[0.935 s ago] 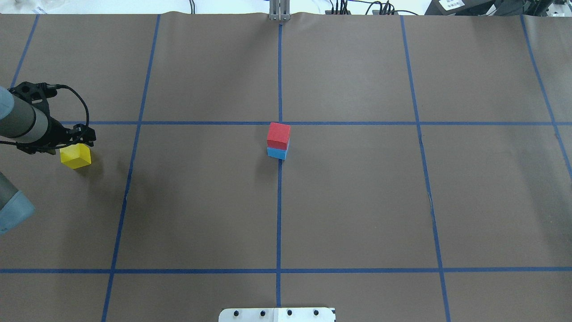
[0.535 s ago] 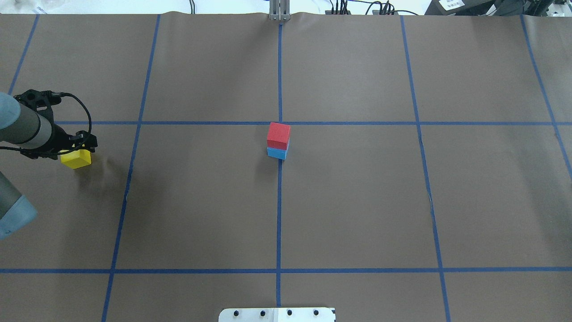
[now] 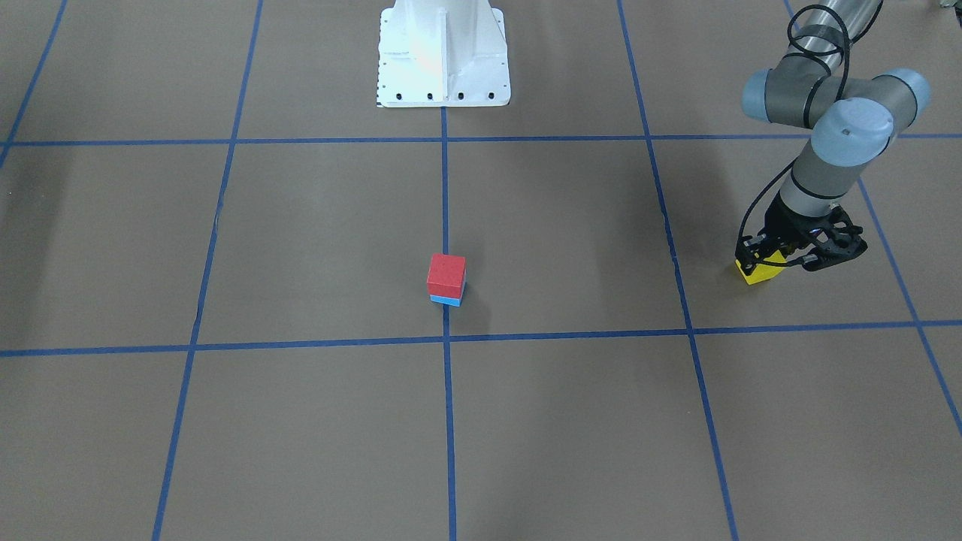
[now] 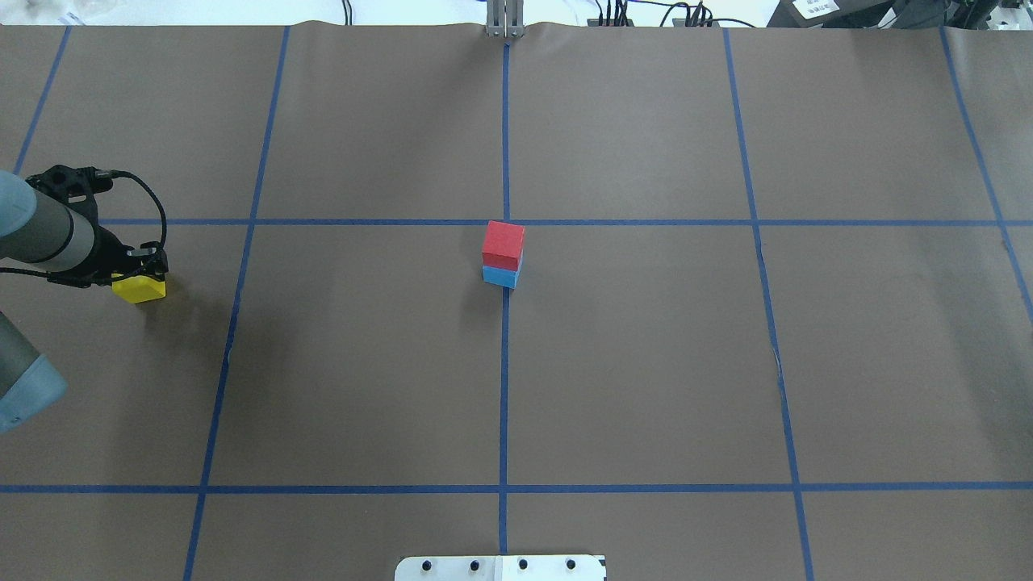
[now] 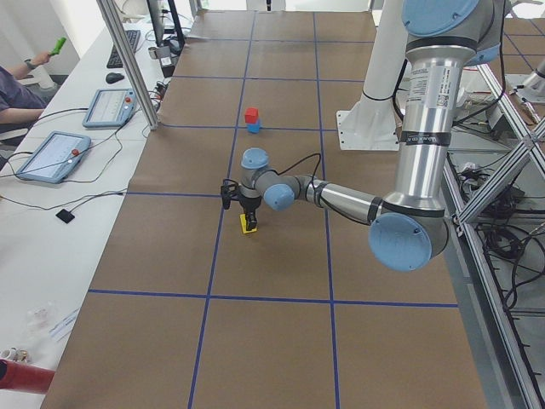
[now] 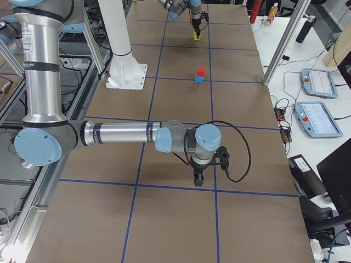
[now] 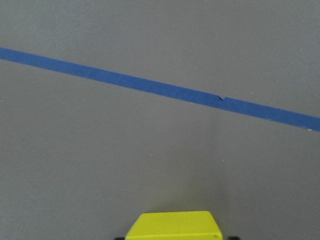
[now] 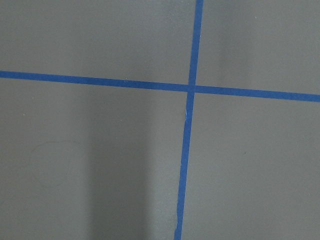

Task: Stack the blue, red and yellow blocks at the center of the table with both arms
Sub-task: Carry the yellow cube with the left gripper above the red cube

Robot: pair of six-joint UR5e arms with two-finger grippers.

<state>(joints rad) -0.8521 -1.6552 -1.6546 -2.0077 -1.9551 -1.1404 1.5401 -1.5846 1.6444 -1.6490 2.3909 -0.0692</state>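
Note:
The red block (image 4: 503, 244) sits on the blue block (image 4: 500, 277) at the table's centre, on the middle tape line; the pair also shows in the front view (image 3: 446, 275). The yellow block (image 4: 140, 290) rests on the table at the far left. My left gripper (image 4: 144, 276) is down over it, with the fingers close against its two sides (image 3: 760, 264). In the left wrist view the yellow block (image 7: 174, 226) fills the bottom edge. My right gripper (image 6: 198, 178) shows only in the exterior right view, well above bare table; I cannot tell whether it is open or shut.
Brown paper with a blue tape grid (image 4: 503, 488) covers the table. The robot's white base (image 3: 442, 52) stands at the near side. Operators' tablets (image 6: 315, 118) lie past the far table edge.
My left gripper has come down over the yellow block and now hides more of it. The red-on-blue stack has not moved.

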